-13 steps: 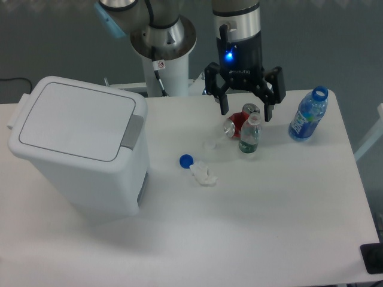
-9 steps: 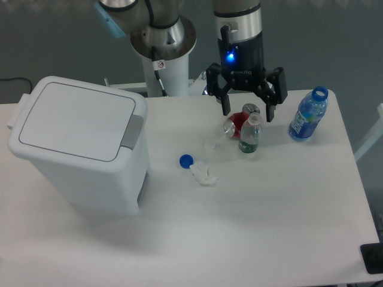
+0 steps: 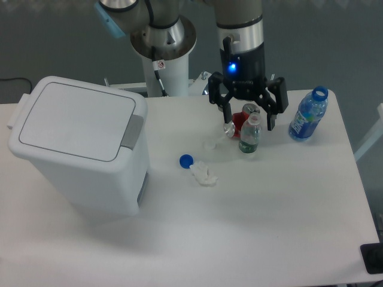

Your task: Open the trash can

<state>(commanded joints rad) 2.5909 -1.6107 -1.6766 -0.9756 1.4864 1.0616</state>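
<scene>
The trash can (image 3: 81, 149) stands at the left end of the bench (image 3: 269, 227), its flat lid down and its grey push tab (image 3: 133, 131) on the edge that faces right. Its left side sits close to the bench's left edge, and bare bench spreads in front of it and to its right. Nearest it on the right lie a blue bottle cap (image 3: 186, 160) and a crumpled white scrap (image 3: 203, 174), touching or nearly so. Farther right, well apart from the can, the gripper (image 3: 248, 119) hangs with jaws spread wide and holding nothing, high above the bench, with a red can (image 3: 239, 122) and a small clear bottle (image 3: 250, 135) standing lower down. A blue water bottle (image 3: 309, 115) stands near the far right edge.
</scene>
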